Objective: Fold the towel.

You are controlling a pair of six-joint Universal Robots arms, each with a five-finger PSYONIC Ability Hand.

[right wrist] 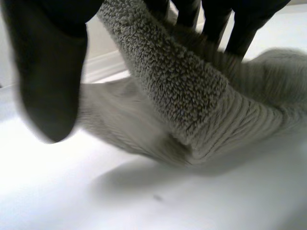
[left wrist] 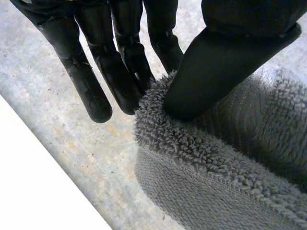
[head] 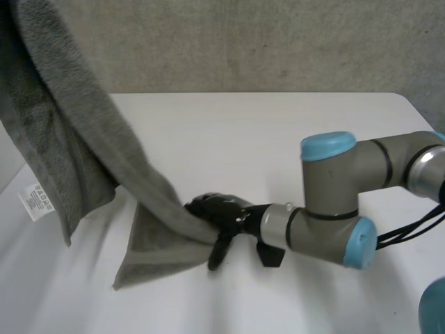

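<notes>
A grey towel (head: 76, 132) hangs from above the table's left side and slopes down to the table, where its lower corner lies spread. My left hand (left wrist: 115, 72) is shut on the towel (left wrist: 216, 167), its thumb (left wrist: 216, 67) pinching a thick hem against the fingers. My right hand (head: 219, 209) is low over the table at the towel's lower edge. There the towel's hem (right wrist: 182, 86) runs between the fingers (right wrist: 240, 24) and the thumb (right wrist: 48, 72). The thumb stands apart from the cloth, so this hand is open.
A white care label (head: 35, 200) hangs from the towel's left part. My right arm (head: 334, 202) reaches in low across the white table (head: 278, 139) from the right. A grey wall (head: 278, 42) runs behind the table's far edge.
</notes>
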